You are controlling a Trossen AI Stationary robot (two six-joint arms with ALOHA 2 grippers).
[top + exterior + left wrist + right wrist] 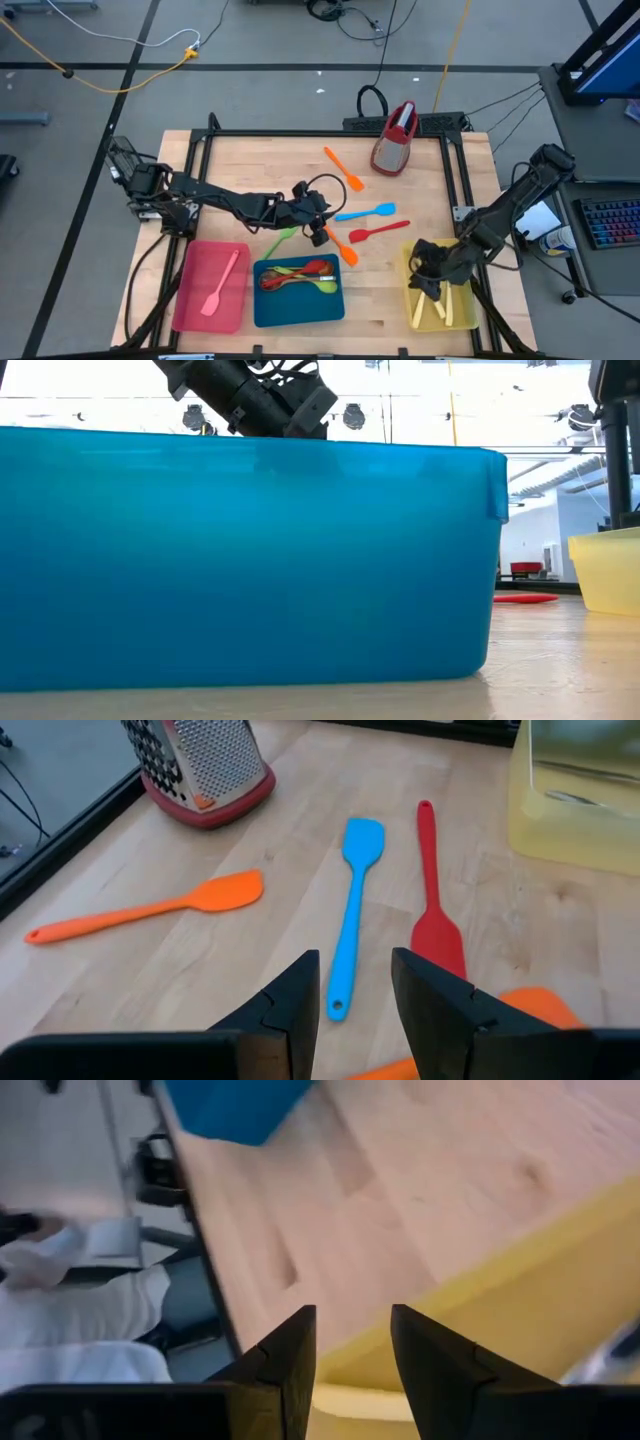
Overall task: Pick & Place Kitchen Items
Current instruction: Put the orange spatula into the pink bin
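Five spatulas lie loose on the worktop (240, 170): blue spatula (353, 910), red spatula (432, 900), two orange, one green. Left end effector (355, 995) hovers narrowly open, empty, above them; crowding risks a double pick.

Bare board lies between the orange spatula (150, 910) and blue spatula (352, 910); the grater (197, 765) blocks beyond.

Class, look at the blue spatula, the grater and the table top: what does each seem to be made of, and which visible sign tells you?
Blue spatula: probably silicone or soft plastic; one-piece, matte, uniform colour.
Grater: metal body, grey and perforated, with a red rim that looks plastic.
Table top: pale wood, matte, with visible grain and plank seams.
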